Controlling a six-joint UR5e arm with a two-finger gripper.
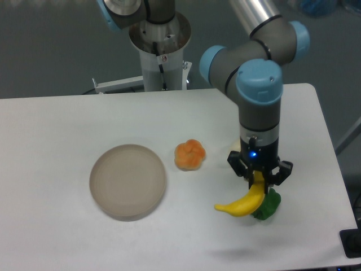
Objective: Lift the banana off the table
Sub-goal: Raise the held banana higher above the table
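The yellow banana [241,203] hangs in the air above the white table [56,141], its upper end pinched in my gripper [259,179]. The gripper is shut on that end and points down at a slant from the blue-capped wrist. The banana's free tip points left and slightly up. Its shadow lies on the table nearer the front edge, so it is clear of the surface.
A green pepper [268,205] lies right behind the banana, partly hidden by it. A round orange fruit [190,154] sits left of the gripper. A beige plate [128,180] rests further left. The table's right edge runs close to the arm.
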